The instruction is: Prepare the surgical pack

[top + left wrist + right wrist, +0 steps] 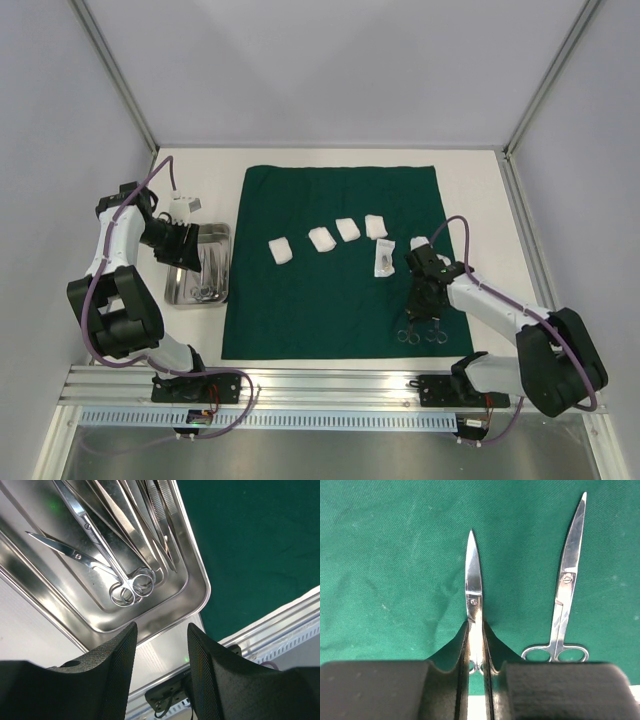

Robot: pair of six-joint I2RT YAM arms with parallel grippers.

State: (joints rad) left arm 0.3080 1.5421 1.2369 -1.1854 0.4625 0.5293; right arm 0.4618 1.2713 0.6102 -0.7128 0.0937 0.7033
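Right gripper (476, 647) grips one pair of scissors (474, 580) lying on the green drape (395, 555) near its front right corner. A second pair (565, 600) lies just beside it. Left gripper (161, 635) hangs open above the steel tray (200, 587) on the bench at the drape's left edge. Gauze pads (321, 238) cross the drape's middle.

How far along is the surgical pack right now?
Done: the green drape lies flat with gauze pads in a row on it. In hand: the right gripper is shut on one scissors, a second pair lying beside it. Still to do: other instruments sit in the steel tray, under the open left gripper.
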